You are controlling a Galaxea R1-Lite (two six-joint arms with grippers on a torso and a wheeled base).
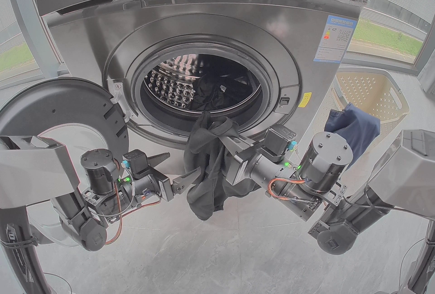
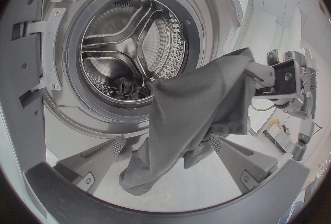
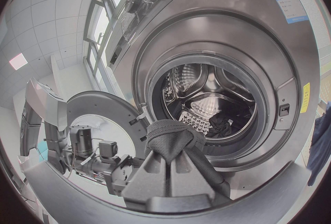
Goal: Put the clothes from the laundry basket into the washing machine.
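- Washer (image 1: 272,36): I see its door (image 1: 59,100) swung fully aside on my left, so the drum (image 1: 176,82) is open to loading.
- Done: black clothes (image 1: 213,91) lie at the bottom of the drum, towards its right side. I judge this to be at least one item already delivered.
- In hand: my right claw (image 1: 228,141) is pinched on the top of a grey garment (image 1: 206,172), just in front of the opening's lower rim. The cloth hangs down outside the washer, and its lower end is off the floor (image 1: 253,240). Its top corner overlaps the rim, but I cannot tell whether it touches it.
- Left claw (image 1: 183,162): spread wide and holding nothing. It sits level with the hanging cloth on its left side, with one fingertip just beside or touching the fabric. In the left wrist view the cloth hangs between the fingers.
- Left to do: the grey garment is not yet inside. I judge it must be lifted over the rim and pushed in, tail included.
- Basket (image 1: 389,91): it stands to the right of the washer with a blue garment (image 1: 358,125) draped over its near edge. That item awaits transfer, and the basket's depth is hidden from me.
- Progress: I judge the task to be partway through.
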